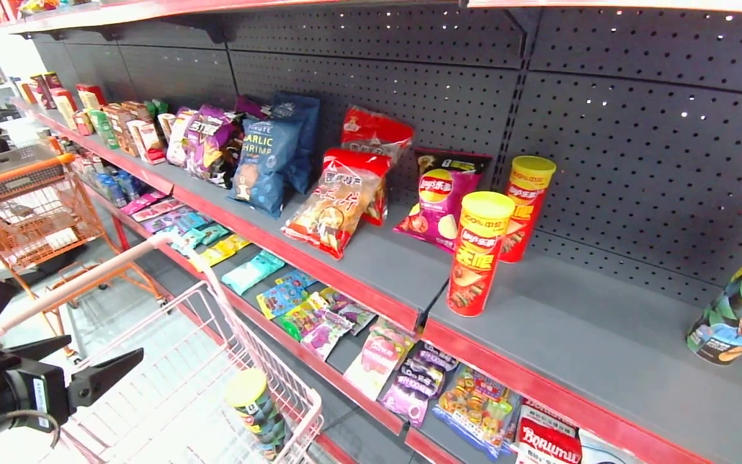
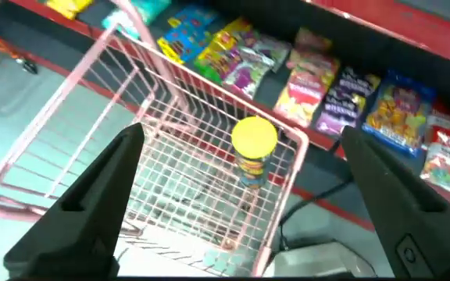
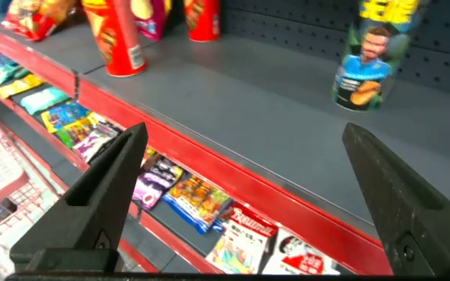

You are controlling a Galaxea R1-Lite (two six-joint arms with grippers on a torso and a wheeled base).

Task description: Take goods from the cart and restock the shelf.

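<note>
head / cart: pink wire cart (image 1: 171, 380) low on the left, in front of the shelves.
head / can in cart: dark can with a yellow lid (image 1: 256, 409) standing upright in the cart's corner nearest the shelves.
head / left claw: left claw (image 1: 107, 346) level with the cart's rim, on its side away from the shelves, fingers spread wide, nothing held.
head / shelf: grey shelf board with a red front edge (image 1: 603, 348). Two red cans stand upright on it, the front one (image 1: 479, 254) just ahead of the back one (image 1: 525, 206).
head / green can: green can (image 1: 741, 303) at the far right of the same board, upright, well apart from the red pair.
head / bags: chip bags (image 1: 339, 200) lean along the board to the left of the red cans.
head / other: orange cart (image 1: 29, 206) farther down the aisle.
left wrist / left claw: left claw (image 2: 241, 133) above the cart (image 2: 201, 82), both fingers (image 2: 76, 226) wide apart and empty.
left wrist / can: the can (image 2: 252, 152) sits below and between the fingers, untouched.
left wrist / lower shelf: snack packs (image 2: 319, 94) lie flat just past the cart.
right wrist / right claw: right claw (image 3: 244, 133) fully open, holding nothing, in front of the shelf board (image 3: 233, 101).
right wrist / cans: green can (image 3: 366, 55) and front red can (image 3: 116, 39) stand beyond the fingers, neither touched.
</note>
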